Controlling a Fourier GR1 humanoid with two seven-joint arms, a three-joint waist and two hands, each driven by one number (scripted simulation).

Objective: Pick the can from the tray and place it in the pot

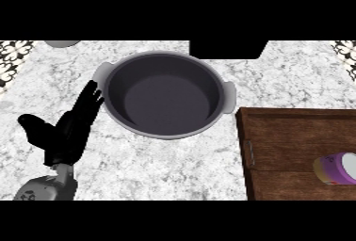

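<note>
Can (336, 168): stood upright on the tray, at the far right of the view, partly cut off by the right edge; it showed a yellowish body with a purple band and a pale top face turned up. Nothing touched it.
Tray (278, 136): dark brown wood with a raised rim, sat on the counter to the right of the pot and a little nearer; its far left corner was just beside the pot's right handle. A thin metal handle ran along its left wall.
Pot (164, 94): grey, round and deep, stood upright at the middle of the counter toward the far side, with a pale handle on each side; its dark inside held nothing.
Left hand (69, 129): black, released, fingers straight and pointing toward the far side, thumb spread out to the left; its fingertips came close to the pot's left wall beside the left handle, holding nothing. The grey forearm entered from the near left.
Right hand: did not show in the view.
Counter (173, 164): white and grey marbled stone under everything.
Far edge: a black block sat just beyond the pot, to its right, and a grey rounded shape showed at the far left, too little of it to tell what it was.
</note>
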